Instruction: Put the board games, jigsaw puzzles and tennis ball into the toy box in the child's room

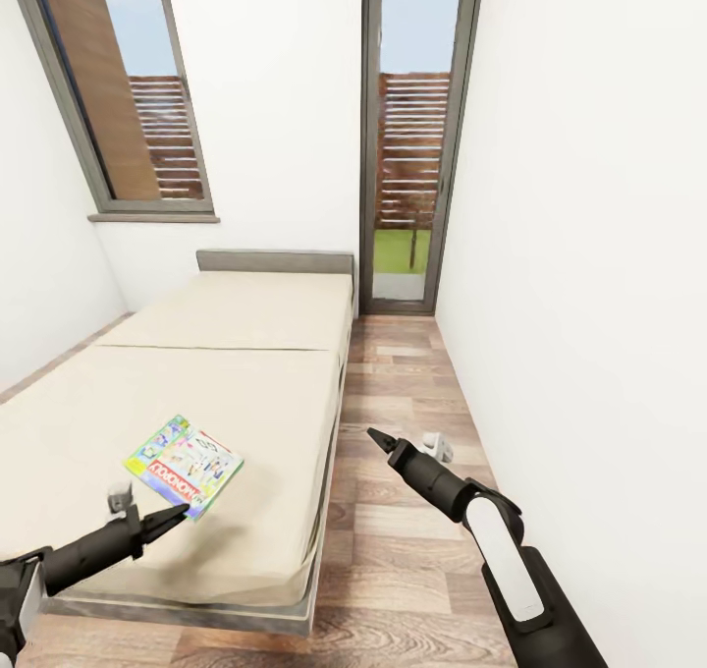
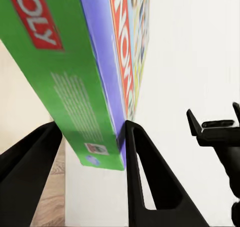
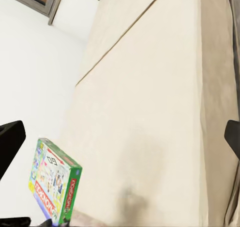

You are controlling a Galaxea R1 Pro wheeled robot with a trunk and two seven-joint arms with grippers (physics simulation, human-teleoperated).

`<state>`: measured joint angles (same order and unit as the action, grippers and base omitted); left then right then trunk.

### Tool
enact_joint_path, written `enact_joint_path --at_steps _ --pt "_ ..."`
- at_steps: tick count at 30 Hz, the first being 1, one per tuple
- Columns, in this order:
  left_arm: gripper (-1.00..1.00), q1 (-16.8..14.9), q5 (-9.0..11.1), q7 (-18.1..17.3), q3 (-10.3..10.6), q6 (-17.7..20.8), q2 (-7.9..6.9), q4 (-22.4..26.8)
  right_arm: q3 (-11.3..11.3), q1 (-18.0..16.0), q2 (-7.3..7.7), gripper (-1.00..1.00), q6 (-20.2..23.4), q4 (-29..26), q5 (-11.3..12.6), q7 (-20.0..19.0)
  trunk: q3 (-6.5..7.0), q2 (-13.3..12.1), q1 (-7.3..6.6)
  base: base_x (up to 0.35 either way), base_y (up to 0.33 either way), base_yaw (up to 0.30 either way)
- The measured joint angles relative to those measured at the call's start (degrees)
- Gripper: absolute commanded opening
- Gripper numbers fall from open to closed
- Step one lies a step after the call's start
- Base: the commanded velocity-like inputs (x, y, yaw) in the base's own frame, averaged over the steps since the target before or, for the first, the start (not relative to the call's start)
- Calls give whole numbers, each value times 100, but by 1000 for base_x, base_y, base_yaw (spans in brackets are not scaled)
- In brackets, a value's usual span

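- One board game (image 1: pixel 185 466), green-edged box w/ white busy cover: over near end of bed (image 1: pixel 226 354), lifted off mattress, pinched at its edge by left gripper (image 1: pixel 169 519).
- Left wrist view: both black fingers (image 2: pixel 145 177) clamp box's corner.
- Right gripper (image 1: pixel 378 439): over wood floor (image 1: pixel 393 550) beside bed, holding nothing; jaw gap can't tell.
- Window (image 1: pixel 128 88) & glass door (image 1: pixel 412 138) at far wall.
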<state>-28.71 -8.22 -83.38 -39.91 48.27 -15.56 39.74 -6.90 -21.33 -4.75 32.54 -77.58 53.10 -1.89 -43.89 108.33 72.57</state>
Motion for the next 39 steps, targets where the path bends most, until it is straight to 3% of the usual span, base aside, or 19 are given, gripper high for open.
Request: enact_joint_path --at_steps 4,10,13,19,23,29,33,39 --pt "-100 0 -31 -576 131 155 -260 250 0 0 9 100 0 1 -3 0 17 -39 -21 0 0 0" --pt "-100 1 -34 -614 444 500 -775 348 -3 0 34 100 -4 6 -21 0 125 -279 -153 0 0 0" --pt "-100 2 -32 -613 731 611 -985 359 -3 0 46 100 0 -9 -234 -4 178 -400 -219 0 0 0" --pt "-100 1 -14 -613 1024 644 -1123 456 8 0 -11 100 -1 -48 -474 11 286 -641 -351 0 0 0" --pt "-100 1 -13 -613 1067 649 -1189 502 17 0 -25 100 -1 -69 -497 6 358 -801 -439 0 0 0" --pt "-100 1 -4 -613 1084 627 -1555 528 5 0 -31 100 15 -80 -506 4 466 -1042 -570 0 0 0" --pt "-100 1 1 -613 1086 625 -1707 530 -2 0 -32 100 9 -84 -513 -2 538 -1202 -658 0 0 0" --pt "-100 2 5 -613 1087 624 -1804 531 -3 -2 -31 100 2 -154 -511 1 645 -1443 -790 0 0 0"
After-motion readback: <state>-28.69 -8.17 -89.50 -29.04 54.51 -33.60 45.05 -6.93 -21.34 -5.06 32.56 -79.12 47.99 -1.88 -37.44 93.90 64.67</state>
